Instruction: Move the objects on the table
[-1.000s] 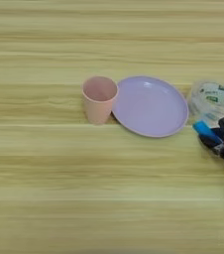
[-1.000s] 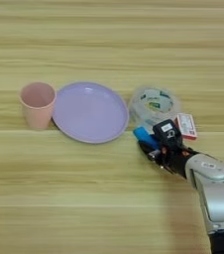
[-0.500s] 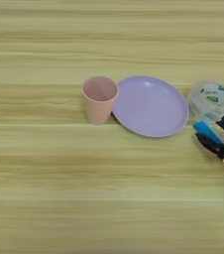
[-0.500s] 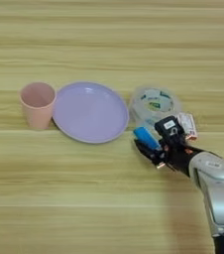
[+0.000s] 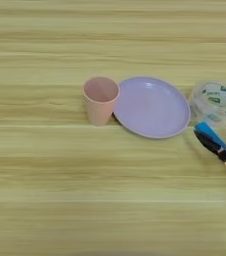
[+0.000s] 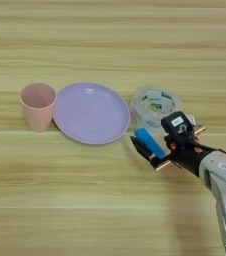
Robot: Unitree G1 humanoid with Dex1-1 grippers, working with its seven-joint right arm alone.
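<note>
A round lilac plate (image 6: 91,112) lies mid-table, also seen in the left eye view (image 5: 152,106). Just right of its rim is a small bright-blue block (image 6: 146,137), lying slanting between the black fingers of my right gripper (image 6: 152,143), which is wide open. One black finger (image 6: 141,148) runs along the block's near side. In the left eye view the block (image 5: 210,134) and gripper (image 5: 216,142) sit at the right edge. A sliver of the red-and-white box (image 6: 191,120) peeks out behind the gripper body. The silver forearm (image 6: 225,175) enters from the lower right.
A pink cup (image 6: 37,105) stands upright against the plate's left rim. A clear tape roll (image 6: 155,102) lies right of the plate, just beyond the gripper. The light wood-grain table (image 6: 85,200) stretches wide to the front and left.
The gripper has risen a little and opened, while the blue block has stayed in place. Plate, cup and tape roll have not moved.
</note>
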